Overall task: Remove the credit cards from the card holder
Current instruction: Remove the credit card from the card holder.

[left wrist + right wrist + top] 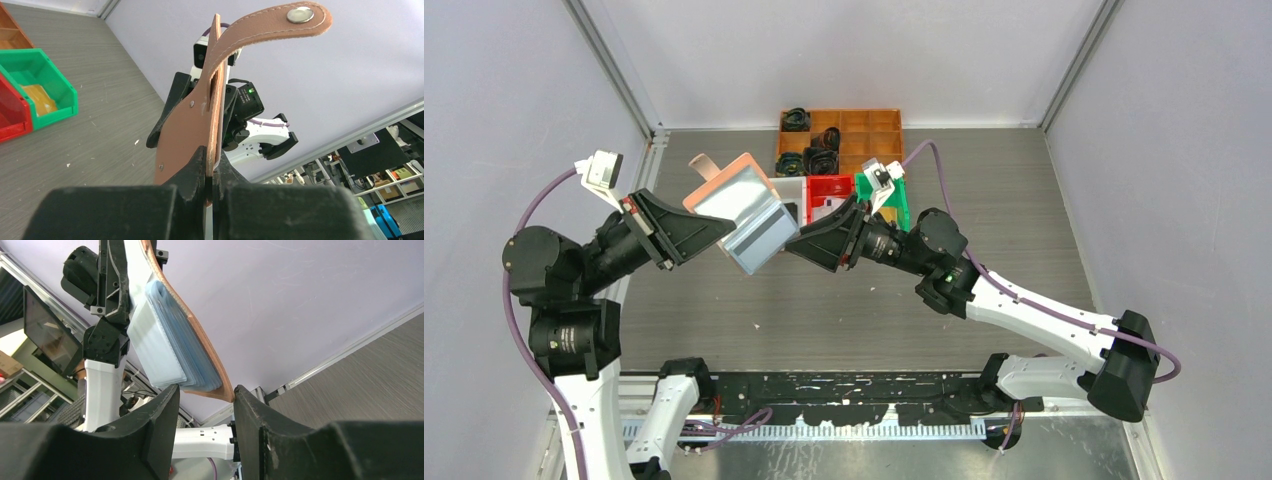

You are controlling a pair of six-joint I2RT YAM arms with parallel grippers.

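My left gripper (722, 228) is shut on the edge of the card holder (746, 215) and holds it up in the air, tilted. The holder is tan-pink with a grey-blue pocket face, its strap tab (280, 22) sticking up. In the left wrist view the jaws (210, 167) pinch its tan edge (187, 130). My right gripper (797, 243) is open at the holder's lower corner. In the right wrist view its fingers (205, 392) straddle the bottom of the blue pockets (192, 352), where a pale whitish sheet (152, 342) sticks out. An orange-yellow card (39, 99) lies in the green bin. I see a black card in the white bin.
An orange compartment tray (864, 128) with black coiled bundles (821, 160) stands at the back. In front of it sit a white bin (789, 188), a red bin (829, 186) and a green bin (898, 205). Grey walls close in both sides.
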